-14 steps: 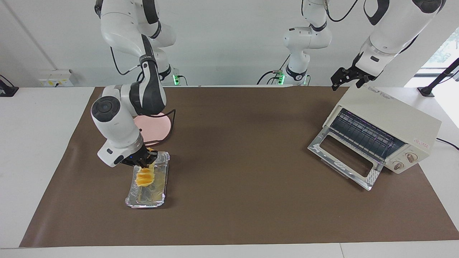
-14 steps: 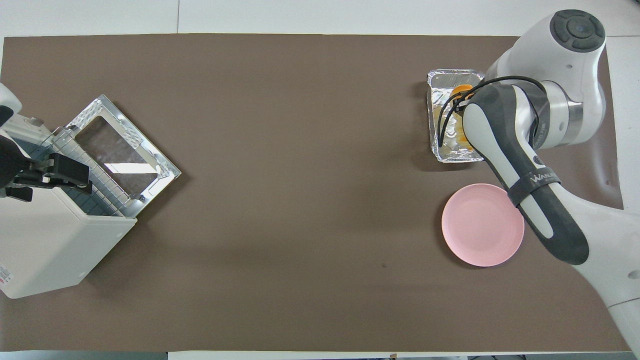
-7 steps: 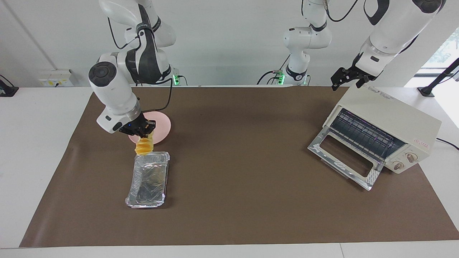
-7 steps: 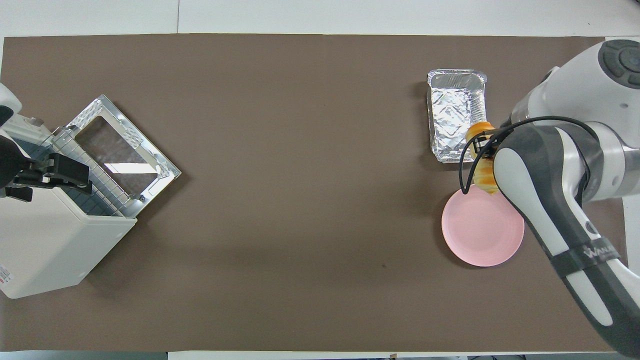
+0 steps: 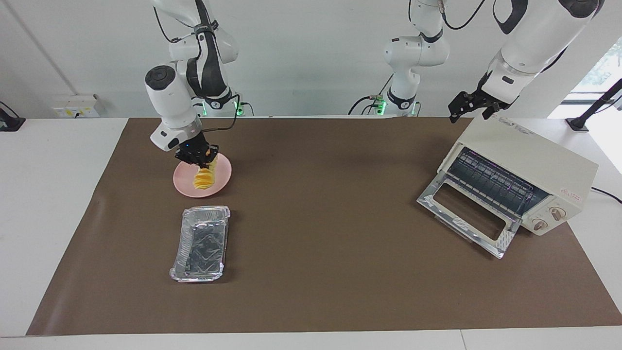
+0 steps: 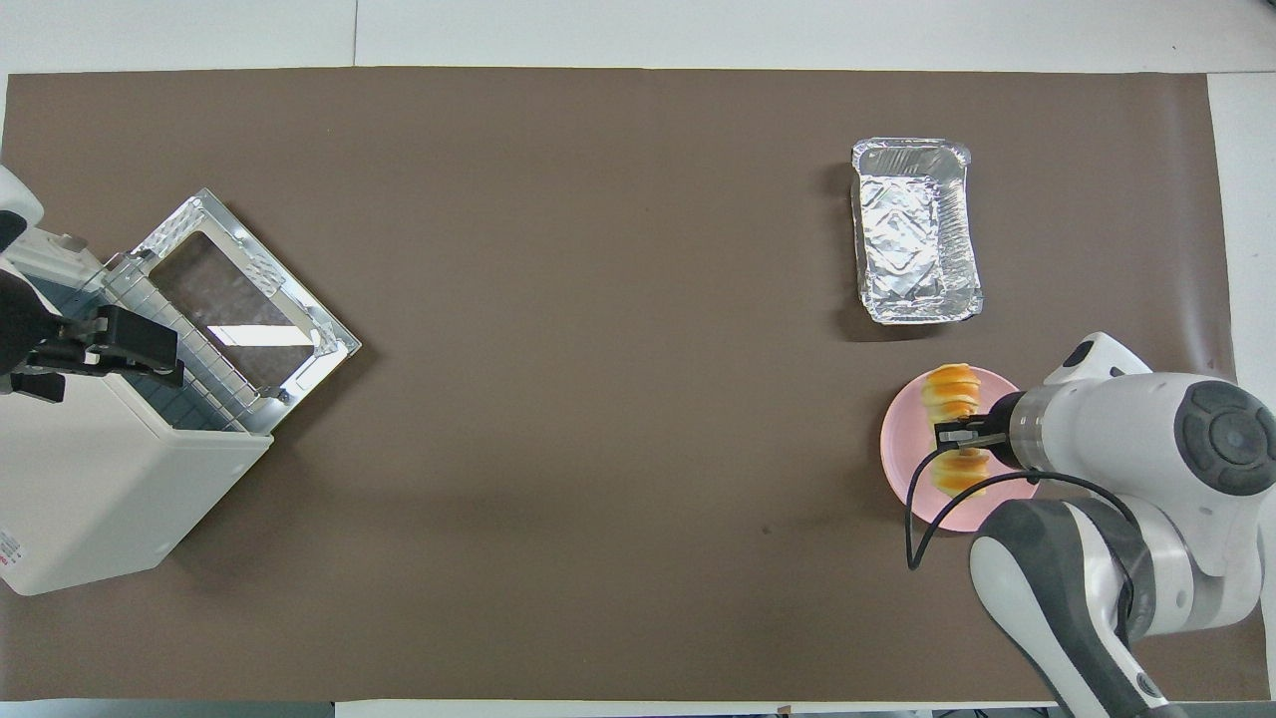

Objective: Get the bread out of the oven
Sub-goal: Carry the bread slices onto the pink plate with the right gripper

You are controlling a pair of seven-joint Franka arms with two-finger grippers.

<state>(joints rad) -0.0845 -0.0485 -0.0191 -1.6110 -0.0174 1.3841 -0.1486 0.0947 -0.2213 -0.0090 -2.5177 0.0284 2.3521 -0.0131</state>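
Note:
My right gripper (image 5: 197, 154) is shut on the middle of the golden-yellow ridged bread (image 5: 204, 178). The bread is held level over the pink plate (image 5: 181, 186), and I cannot tell whether it touches the plate. In the overhead view the right gripper (image 6: 959, 432) crosses the middle of the bread (image 6: 950, 387) above the plate (image 6: 896, 449). The cream-white oven (image 5: 527, 153) stands at the left arm's end of the table with its glass door (image 5: 466, 214) dropped open and its wire rack bare. My left gripper (image 5: 467, 113) waits open over the oven's top edge.
An empty silver foil tray (image 5: 200, 243) lies on the brown mat (image 5: 320, 218), farther from the robots than the plate. It also shows in the overhead view (image 6: 912, 234). The open oven door (image 6: 249, 289) juts out toward the middle of the mat.
My right gripper lifted the bread out of the foil tray and carried it toward the robots, to over the pink plate. The tray is now empty. The left arm has not moved.

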